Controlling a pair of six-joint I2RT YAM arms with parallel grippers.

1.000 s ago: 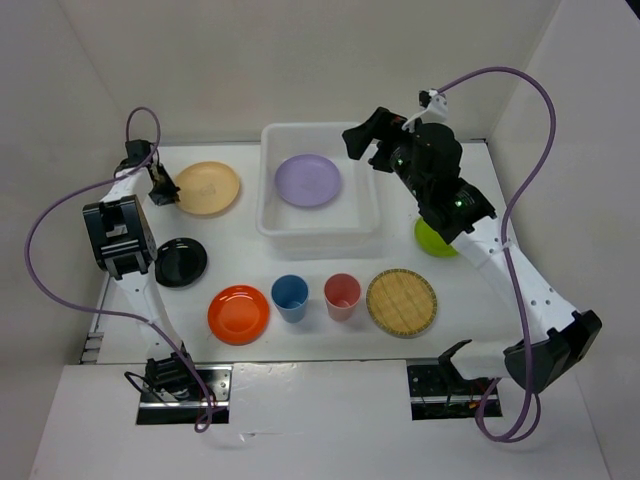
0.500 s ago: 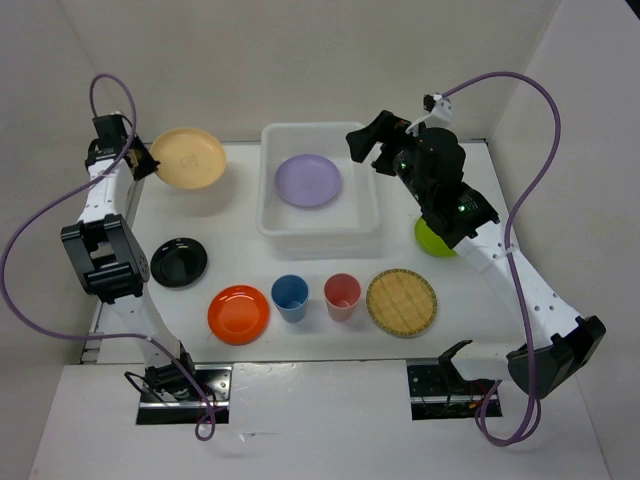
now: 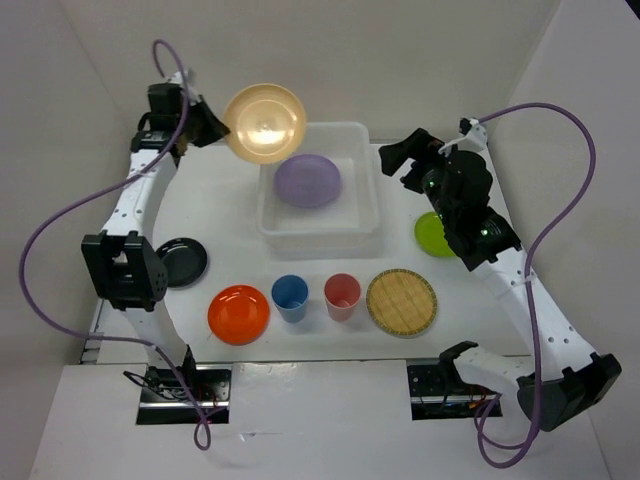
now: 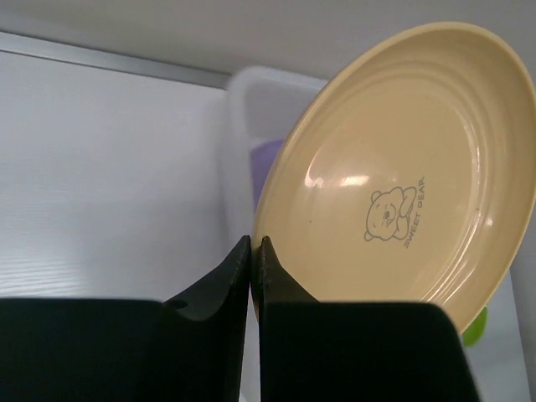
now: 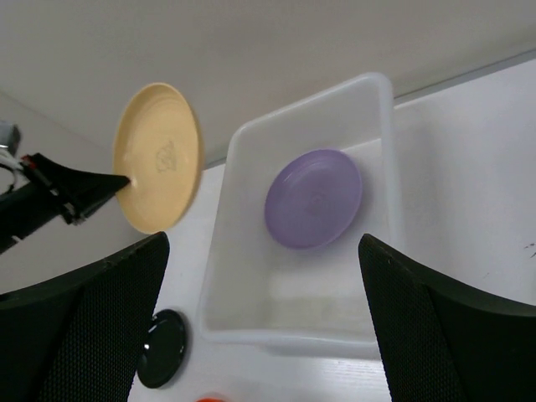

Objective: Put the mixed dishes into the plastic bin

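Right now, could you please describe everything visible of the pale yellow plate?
The pale yellow plate is round, glossy and plastic-looking, with a raised rim and a bear print reading SWEET BEAR. The left hand pinches its rim, holding it tilted in the air near the far left corner of the plastic bin. Nothing else touches it.

pale yellow plate (image 4: 402, 167): I saw smooth, glossy plastic with a bright glare spot.
plastic bin (image 3: 320, 235): I read it as translucent white plastic, smooth and softly shiny.
purple plate (image 5: 314, 198): it looked smooth to me, with a dull sheen.
woven disc (image 3: 401, 301): I saw a rough, matt tan weave.
black plate (image 3: 185, 262): I saw a glossy, reflective surface.
tabletop (image 3: 220, 230): I saw matt white.
left claw (image 4: 255, 243): I saw matt black fingers.
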